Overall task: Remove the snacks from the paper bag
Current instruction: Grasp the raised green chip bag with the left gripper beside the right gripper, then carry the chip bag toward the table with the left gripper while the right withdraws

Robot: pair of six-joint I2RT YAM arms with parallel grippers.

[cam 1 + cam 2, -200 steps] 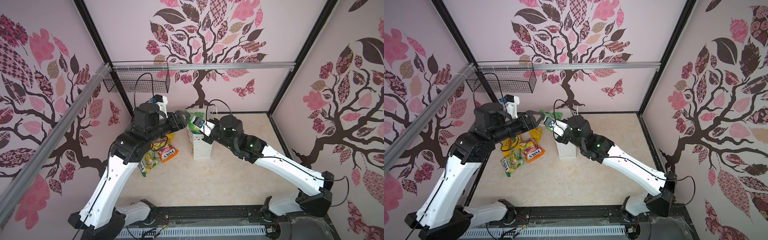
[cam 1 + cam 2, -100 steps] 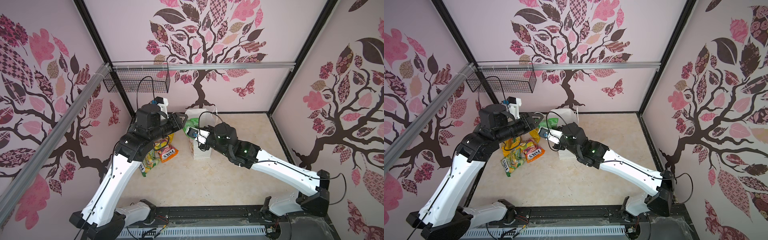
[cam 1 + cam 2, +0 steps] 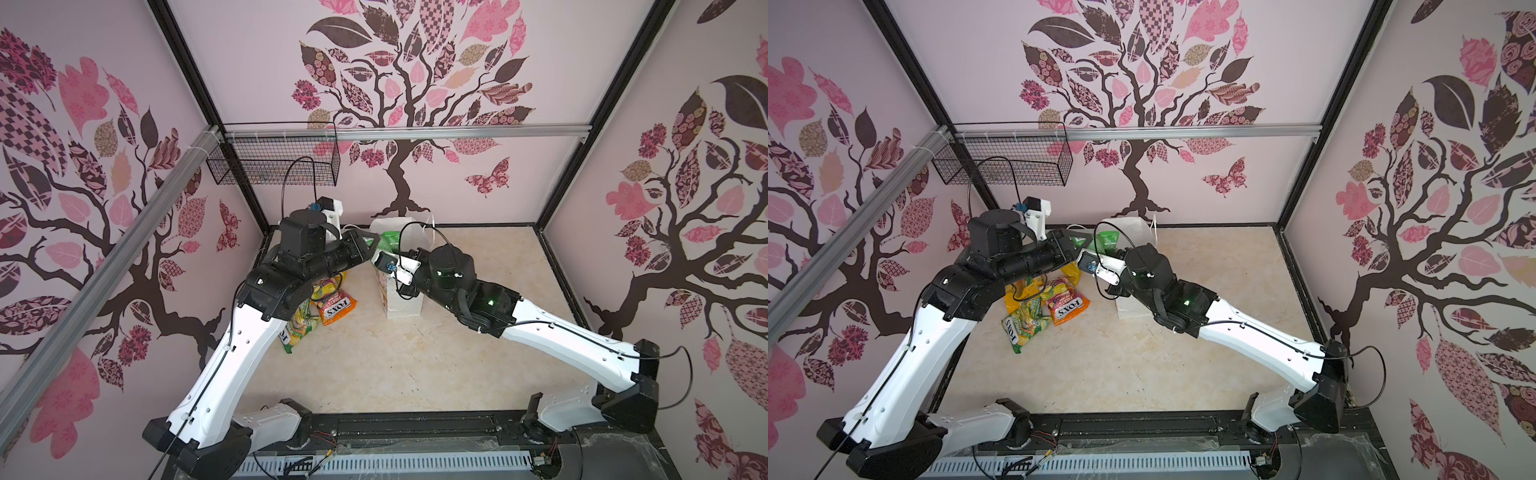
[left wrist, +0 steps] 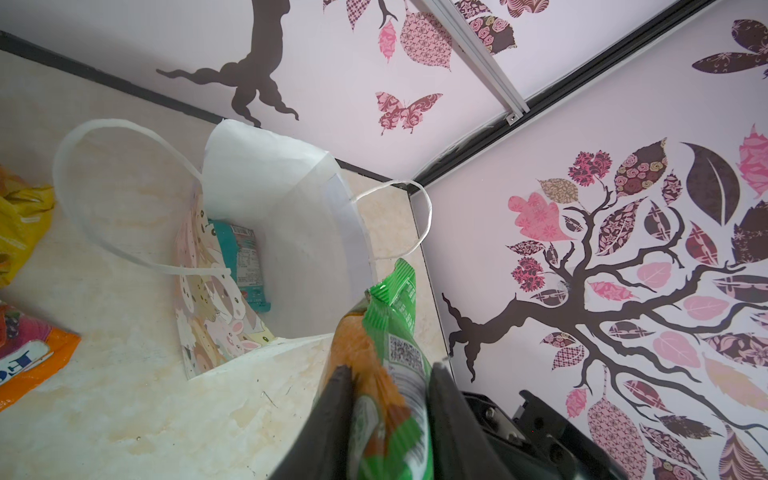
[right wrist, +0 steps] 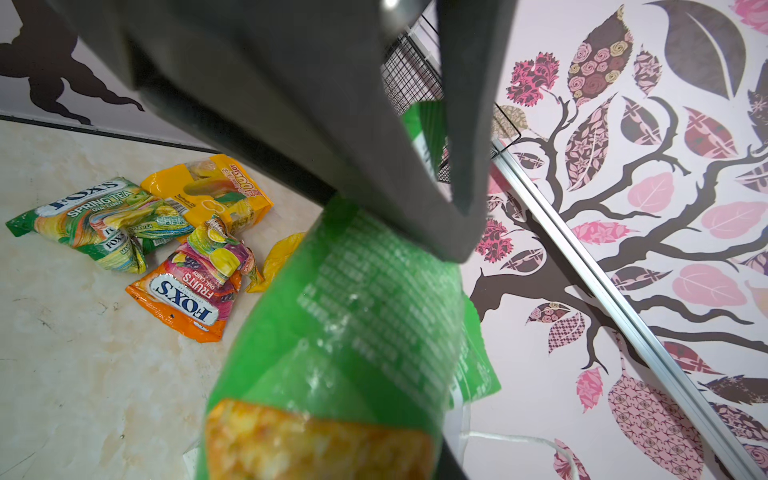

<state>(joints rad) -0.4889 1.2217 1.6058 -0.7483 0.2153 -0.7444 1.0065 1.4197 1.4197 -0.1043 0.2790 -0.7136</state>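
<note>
A green packet (image 4: 395, 332) hangs over paper bag (image 4: 266, 174) rim.

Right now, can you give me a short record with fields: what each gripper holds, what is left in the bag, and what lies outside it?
left gripper: shut on the green packet
right gripper: shut on the same green packet
paper bag: upright, open, a teal packet inside
table: orange packet, green-yellow packet and yellow packet lie beside the bag

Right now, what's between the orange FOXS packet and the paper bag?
Just bare table between the orange FOXS packet and paper bag, in both top views.
</note>
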